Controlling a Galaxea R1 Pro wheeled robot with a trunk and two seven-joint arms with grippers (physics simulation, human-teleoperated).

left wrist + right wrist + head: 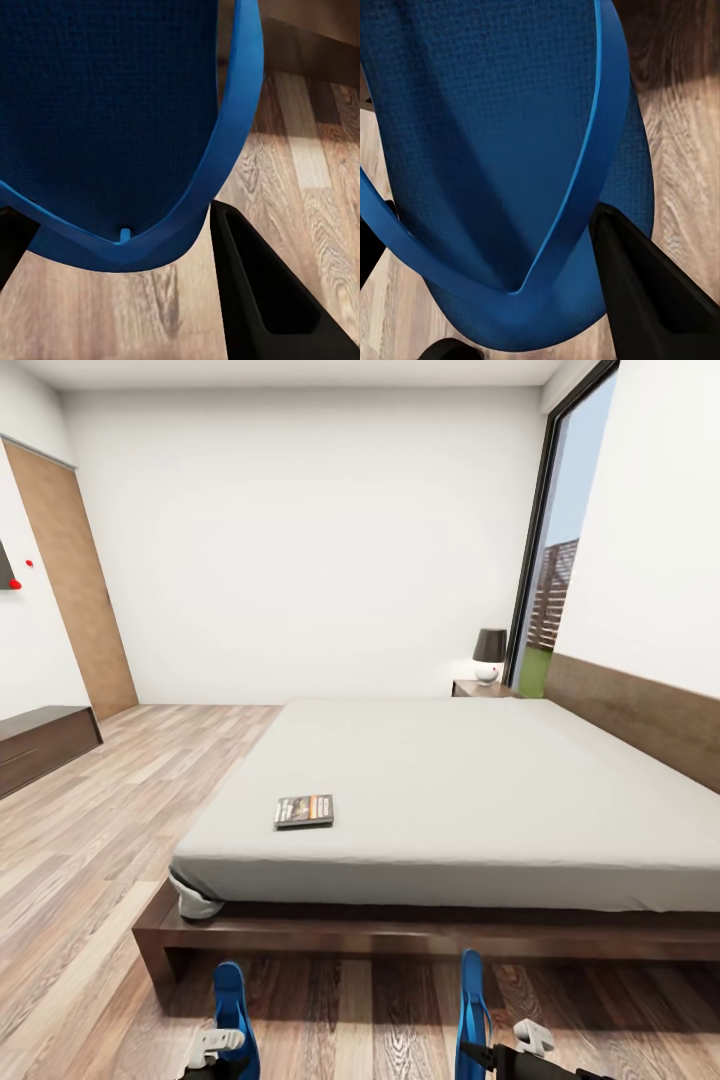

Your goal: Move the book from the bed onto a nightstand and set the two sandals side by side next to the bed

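The room has plain white walls [300, 540] and a floor [90, 830] of brown wood planks. A wooden door [75, 580] stands on the left wall, with a long low dark bench [40, 745] near it. A tall window [555, 550] with a dark frame lets in daylight. A small lamp [489, 654] with a dark shade stands beside it.

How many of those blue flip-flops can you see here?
2. The left sandal is at the left gripper, over the floor by the bed frame. The right sandal is at the right gripper, further along the frame.
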